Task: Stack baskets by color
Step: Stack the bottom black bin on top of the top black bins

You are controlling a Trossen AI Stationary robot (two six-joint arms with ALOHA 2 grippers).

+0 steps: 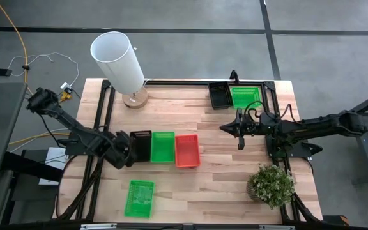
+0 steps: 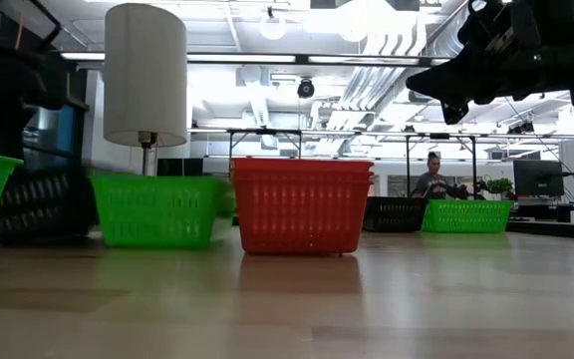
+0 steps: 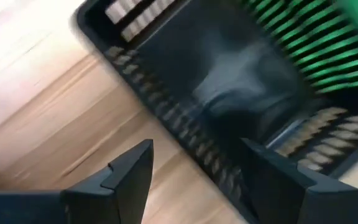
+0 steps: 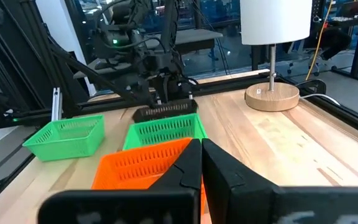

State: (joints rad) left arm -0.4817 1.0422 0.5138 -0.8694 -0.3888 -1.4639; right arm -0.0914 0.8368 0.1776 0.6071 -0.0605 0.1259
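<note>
Three baskets stand in a row at mid-table: black (image 1: 142, 145), green (image 1: 163, 147) and red (image 1: 187, 151). Another green basket (image 1: 139, 198) rests near the front left. A black basket (image 1: 220, 95) and a green one (image 1: 246, 96) sit side by side at the far right. My left gripper (image 1: 130, 151) is open and points steeply down over the row's black basket (image 3: 229, 81). One finger (image 3: 132, 177) stands outside the basket's left wall, the other (image 3: 272, 180) inside; no touch shows. My right gripper (image 1: 225, 128) hovers level and shut, right of the red basket (image 4: 142, 165).
A lamp with a white shade (image 1: 118, 61) on a round wooden base (image 1: 135, 98) stands at the far left. A small potted plant (image 1: 271, 185) sits at the near right. Bare wood lies between the row and the plant. A person (image 2: 433, 179) is in the room behind.
</note>
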